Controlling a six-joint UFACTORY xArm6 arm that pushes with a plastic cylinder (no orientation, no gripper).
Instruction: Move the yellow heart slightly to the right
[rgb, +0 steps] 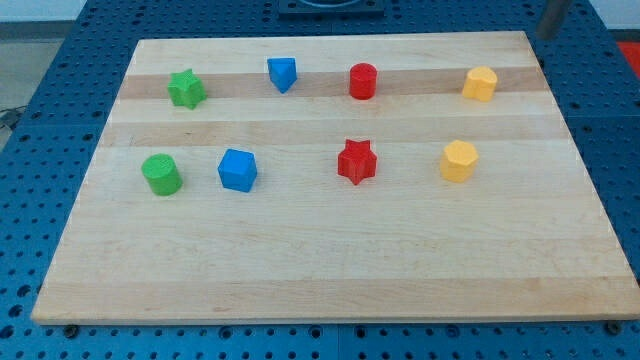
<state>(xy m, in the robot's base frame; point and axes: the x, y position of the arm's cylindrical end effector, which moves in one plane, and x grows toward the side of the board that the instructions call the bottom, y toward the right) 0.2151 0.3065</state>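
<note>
The yellow heart (480, 84) sits near the board's top right. A second yellow block, a hexagon (459, 160), lies below it and slightly to the left. The rod shows only as a blurred grey bar at the view's top right corner. My tip (546, 34) is just off the board's top right edge, above and to the right of the yellow heart, and touches no block.
The top row of the wooden board (320, 260) holds a green star (186, 88), a blue triangle (283, 73) and a red cylinder (363, 80). The row below holds a green cylinder (161, 174), a blue cube (237, 169) and a red star (355, 161).
</note>
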